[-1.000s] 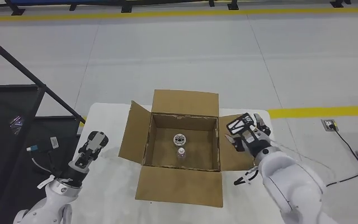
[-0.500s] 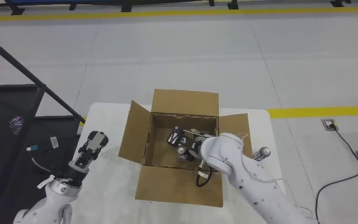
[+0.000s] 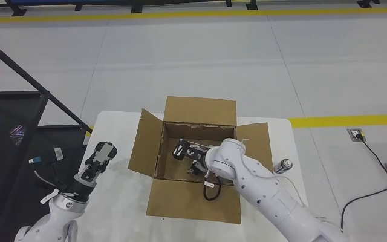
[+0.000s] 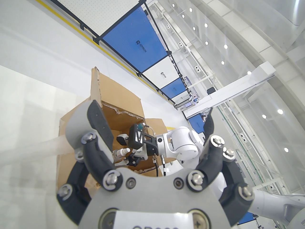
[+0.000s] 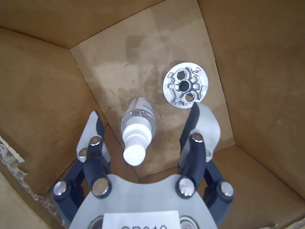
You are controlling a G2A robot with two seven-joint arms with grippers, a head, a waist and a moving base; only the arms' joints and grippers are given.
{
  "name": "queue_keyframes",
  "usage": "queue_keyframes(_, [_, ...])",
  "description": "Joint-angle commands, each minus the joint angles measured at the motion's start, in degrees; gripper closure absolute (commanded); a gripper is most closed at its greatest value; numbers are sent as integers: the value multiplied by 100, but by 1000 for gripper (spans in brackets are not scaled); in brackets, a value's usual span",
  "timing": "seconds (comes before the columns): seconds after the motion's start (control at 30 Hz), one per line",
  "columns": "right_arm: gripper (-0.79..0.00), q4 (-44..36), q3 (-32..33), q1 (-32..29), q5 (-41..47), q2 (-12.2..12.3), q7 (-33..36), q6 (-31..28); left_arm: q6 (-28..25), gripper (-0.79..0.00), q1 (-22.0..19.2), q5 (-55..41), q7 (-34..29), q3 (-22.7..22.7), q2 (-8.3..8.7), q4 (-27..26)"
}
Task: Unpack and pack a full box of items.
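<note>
On the worktop [image 3: 130,199], the box [image 3: 199,111] holds a spray bottle [image 5: 138,129] standing mid-floor beside a metal disc [image 5: 185,85]; the jaws of your right gripper [image 5: 146,111] stand apart above it, so lower straight and close on the body, not the nozzle.

We count one cardboard box [image 3: 199,111] on one white table [image 3: 115,181], and inside it just two items: one clear spray bottle [image 5: 138,125] with a white top and one round metal disc [image 5: 185,86] with cut-outs. Outside the box we've got one more, a single small dark cylinder [image 3: 282,164] with a pale top, so three loose items in all. Arms-wise we see two, the left gripper [image 4: 151,107] and the right gripper [image 5: 145,110], two fingers on each.
</note>
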Motion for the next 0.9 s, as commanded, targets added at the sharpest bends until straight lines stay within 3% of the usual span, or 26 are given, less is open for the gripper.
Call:
queue_keyframes(0.0, [-114,90,-12,37,36,-20,50,-44,0,-785,0,0,0,0,0,0])
queue_keyframes(0.1, [0,183,-19,80,127,-53,73,-135,0,-785,0,0,0,0,0,0])
queue_keyframes(0.23, [0,48,74,112,68,-39,101,-116,0,-785,0,0,0,0,0,0])
queue_keyframes(0.33, [0,-509,373,32,-97,76,223,-19,0,-785,0,0,0,0,0,0])
queue_keyframes(0.43, [0,-1715,942,-342,-477,302,632,230,0,-785,0,0,0,0,0,0])
queue_keyframes(0.63, [0,-4998,2466,-1796,-1215,751,1955,445,0,-785,0,0,0,0,0,0])
queue_keyframes(0.73, [0,-5958,3037,-2317,-1295,860,2354,387,0,-785,0,0,0,0,0,0])
queue_keyframes(0.87, [0,-6632,3704,-2840,-1440,949,2640,512,0,-785,0,0,0,0,0,0])
